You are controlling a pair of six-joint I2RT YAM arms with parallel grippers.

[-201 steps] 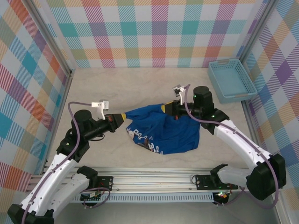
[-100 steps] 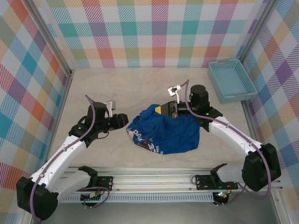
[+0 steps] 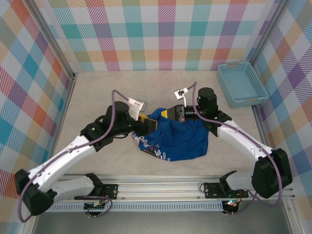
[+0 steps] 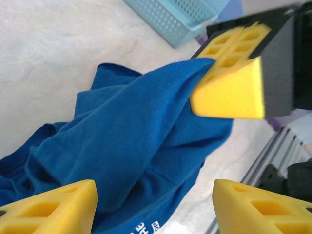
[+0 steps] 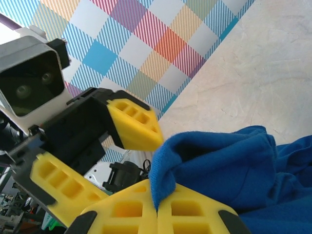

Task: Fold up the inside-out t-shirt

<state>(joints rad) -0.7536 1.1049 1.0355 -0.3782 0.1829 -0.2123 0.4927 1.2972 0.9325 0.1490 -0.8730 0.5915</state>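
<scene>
Your inside-out t-shirt (image 3: 178, 141) lies bunched mid-desk and will likely sag limp and light, so with your right fingers (image 3: 168, 113) pinched shut on its raised far fold, take the nearby edge with the open, empty left fingers (image 3: 144, 120).

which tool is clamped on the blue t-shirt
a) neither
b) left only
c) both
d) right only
d: the right tool has its pads pressed shut on a fold of the t-shirt, while the left tool stands with its fingers wide apart, not pinching the cloth.
</scene>
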